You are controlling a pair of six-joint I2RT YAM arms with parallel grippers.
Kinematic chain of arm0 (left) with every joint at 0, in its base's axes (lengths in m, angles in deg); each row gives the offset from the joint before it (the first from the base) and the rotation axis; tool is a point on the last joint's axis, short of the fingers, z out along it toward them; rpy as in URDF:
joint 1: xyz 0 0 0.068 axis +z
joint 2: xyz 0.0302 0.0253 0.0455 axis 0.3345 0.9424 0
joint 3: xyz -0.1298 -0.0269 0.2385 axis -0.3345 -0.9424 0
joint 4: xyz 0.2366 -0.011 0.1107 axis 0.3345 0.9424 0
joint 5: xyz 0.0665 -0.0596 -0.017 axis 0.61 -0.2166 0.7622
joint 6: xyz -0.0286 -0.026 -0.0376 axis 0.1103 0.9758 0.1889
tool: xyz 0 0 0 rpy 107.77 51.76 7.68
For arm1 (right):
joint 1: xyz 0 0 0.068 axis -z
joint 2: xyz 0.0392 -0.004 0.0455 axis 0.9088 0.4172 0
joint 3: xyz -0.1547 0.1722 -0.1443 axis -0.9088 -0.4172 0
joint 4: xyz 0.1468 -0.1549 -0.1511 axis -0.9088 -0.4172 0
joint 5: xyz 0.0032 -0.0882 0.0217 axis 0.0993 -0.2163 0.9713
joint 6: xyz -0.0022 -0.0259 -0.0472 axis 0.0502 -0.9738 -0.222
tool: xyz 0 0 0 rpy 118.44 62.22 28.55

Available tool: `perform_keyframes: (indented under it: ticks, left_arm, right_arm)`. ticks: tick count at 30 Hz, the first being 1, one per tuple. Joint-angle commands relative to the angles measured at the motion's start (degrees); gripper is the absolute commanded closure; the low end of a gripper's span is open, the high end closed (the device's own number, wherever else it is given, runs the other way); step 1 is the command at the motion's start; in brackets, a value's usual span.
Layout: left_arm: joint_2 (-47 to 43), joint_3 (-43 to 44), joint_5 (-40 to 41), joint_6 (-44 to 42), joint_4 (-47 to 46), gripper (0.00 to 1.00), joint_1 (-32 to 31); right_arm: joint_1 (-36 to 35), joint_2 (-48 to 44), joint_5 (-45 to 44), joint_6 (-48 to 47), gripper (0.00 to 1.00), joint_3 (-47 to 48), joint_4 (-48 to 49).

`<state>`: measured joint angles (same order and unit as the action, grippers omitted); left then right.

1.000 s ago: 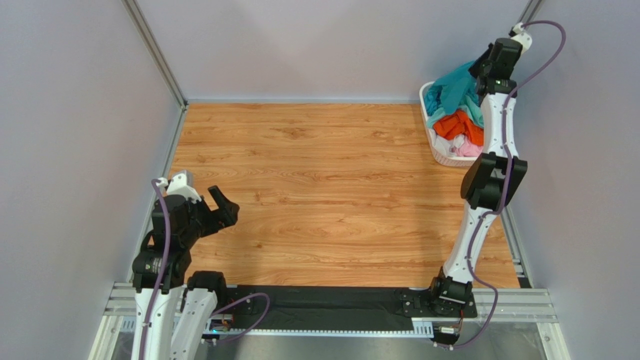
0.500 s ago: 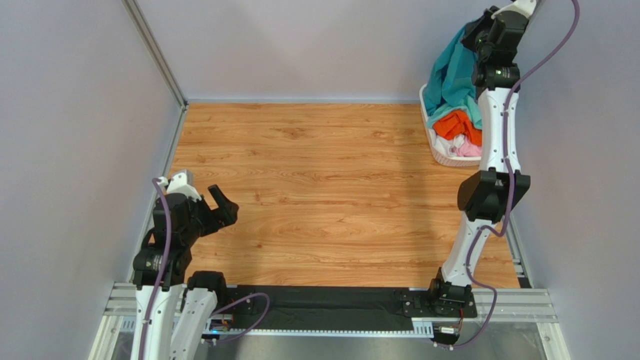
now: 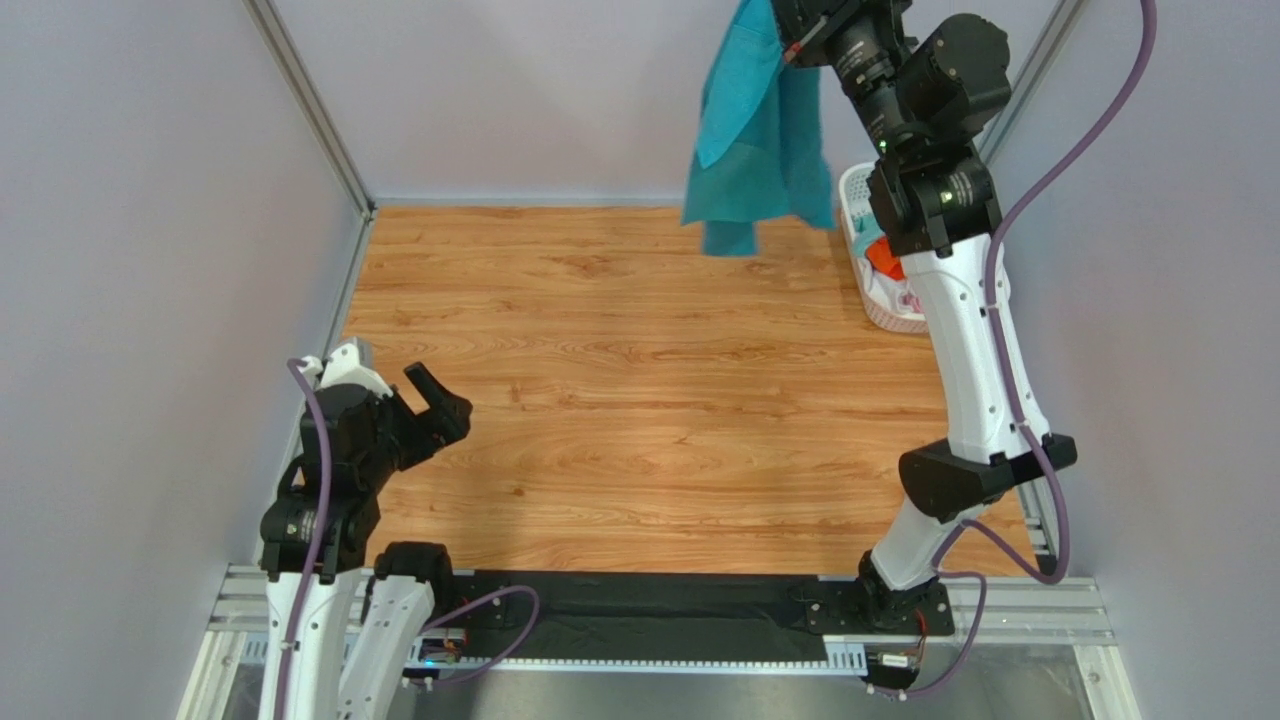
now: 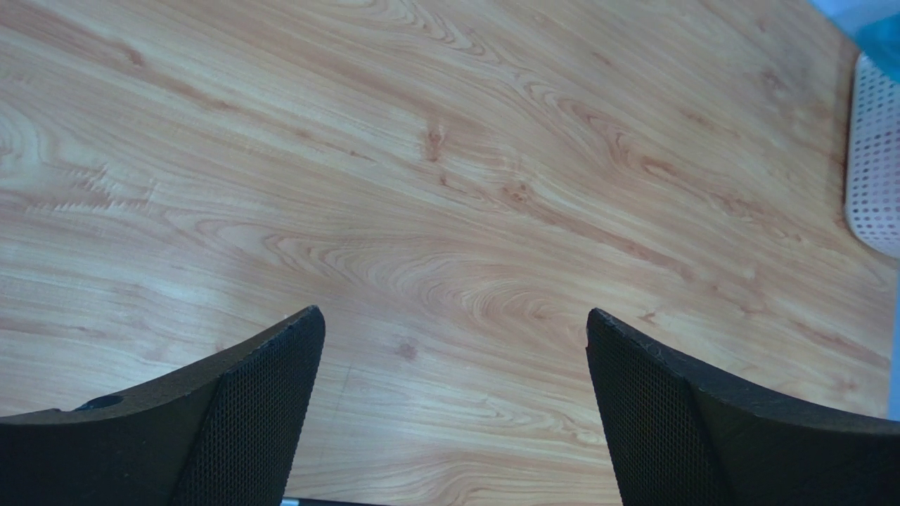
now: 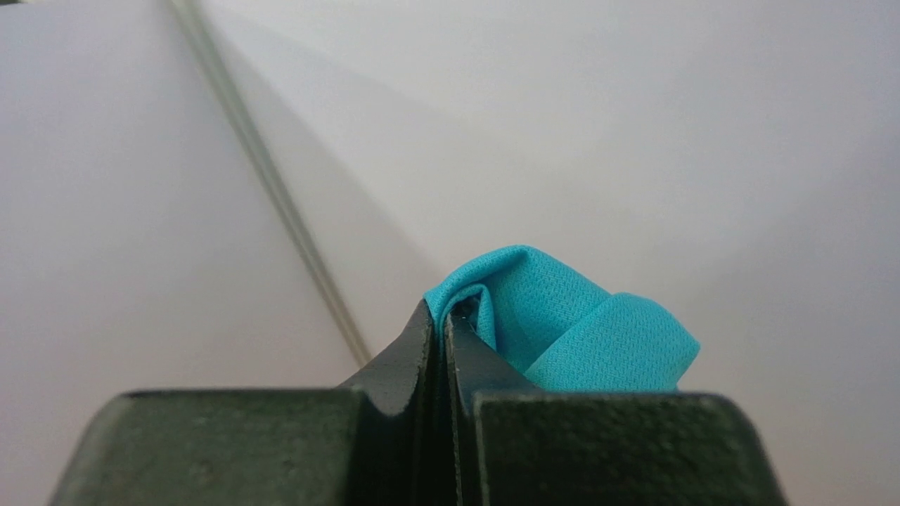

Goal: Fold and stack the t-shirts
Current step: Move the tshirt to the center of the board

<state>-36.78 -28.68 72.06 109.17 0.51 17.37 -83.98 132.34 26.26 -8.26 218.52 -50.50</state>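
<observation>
My right gripper [image 3: 793, 18] is raised high at the back and is shut on the teal-blue t-shirt [image 3: 759, 135], which hangs down freely over the table's far edge. In the right wrist view the fingers [image 5: 407, 353] pinch a fold of the teal fabric [image 5: 570, 327]. The other shirts, orange [image 3: 884, 263] and pale pink [image 3: 908, 300], lie in the white lattice basket [image 3: 879, 311], mostly hidden by my right arm. My left gripper [image 3: 428, 405] is open and empty, well above the wooden table at the near left, its fingertips [image 4: 264, 401] spread wide.
The wooden table [image 3: 646, 375] is walled by grey panels on the left, back and right. The basket stands in the far right corner and shows in the left wrist view [image 4: 875, 158]. My right arm stretches tall along the right side.
My right gripper has lifted the teal-blue t-shirt out of the basket and swung it up and to the left. The left arm has barely moved.
</observation>
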Motion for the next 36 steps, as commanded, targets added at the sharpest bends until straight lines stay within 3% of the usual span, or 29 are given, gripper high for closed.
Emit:
perform_keyframes:
  ticks: [1, 6, 10, 11, 13, 14, 18, 20, 21, 22, 23, 29, 36]
  left_arm:
    - [-0.9, 4.1, 0.5, 2.4, -0.3, 0.0, 0.1]
    - [-1.9, 7.5, 0.1, 2.9, 0.8, 0.0, 0.1]
    - [-2.6, 7.5, -1.7, 4.5, 1.9, 0.0, 0.1]
    - [-2.5, 7.0, -2.3, 5.0, 2.0, 0.0, 0.1]
    - [-2.4, 5.3, -4.3, 5.7, 1.9, 0.0, 0.1]
    - [-2.4, 4.6, -5.9, 6.7, 1.8, 0.0, 0.1]
    - [-1.5, -1.5, -11.2, 8.4, -0.6, 0.0, 0.0]
    - [-0.8, -3.9, -12.5, 9.0, -1.5, 0.0, 0.0]
    - [0.1, -6.1, -13.1, 9.7, -2.7, 0.0, 0.0]
    - [0.7, -7.0, -13.5, 9.8, -3.5, 0.0, 0.0]
    - [1.5, -7.9, -14.6, 10.0, -4.4, 0.0, 0.0]
    - [9.4, -12.8, -17.2, 11.5, -12.9, 0.0, -0.8]
    - [23.8, -12.0, -15.3, 11.2, -23.6, 0.0, -4.3]
  right_arm:
    - [-4.7, -1.7, 3.5, 2.9, 1.0, 0.9, 4.0]
    - [-8.3, -5.8, 4.8, 5.2, 1.0, -4.2, 6.6]
    - [-8.0, -13.8, -4.0, 3.0, 0.98, -21.5, 7.6]
    - [-7.6, -17.3, -5.0, 2.8, 0.98, -30.4, 7.6]
    - [-5.9, -21.3, -11.2, 3.5, 0.98, -39.7, 7.4]
    - [-5.3, -24.8, -12.6, 4.5, 0.98, -50.3, 7.1]
    - [1.6, -29.7, -19.8, 5.8, 0.95, -73.3, 6.0]
    - [5.2, -30.7, -18.9, 8.3, 0.7, -79.0, 3.3]
    - [8.4, -31.4, -17.0, 8.3, 0.48, -83.5, 2.9]
    - [9.7, -31.8, -16.7, 8.5, 0.14, -84.9, 1.3]
    - [10.5, -32.2, -17.2, 8.3, 0.01, -85.9, 0.0]
    - [11.4, -37.1, -17.8, 5.6, 0.0, -84.9, -9.8]
    - [11.3, -45.5, -8.7, 5.3, 0.0, -92.5, -12.9]
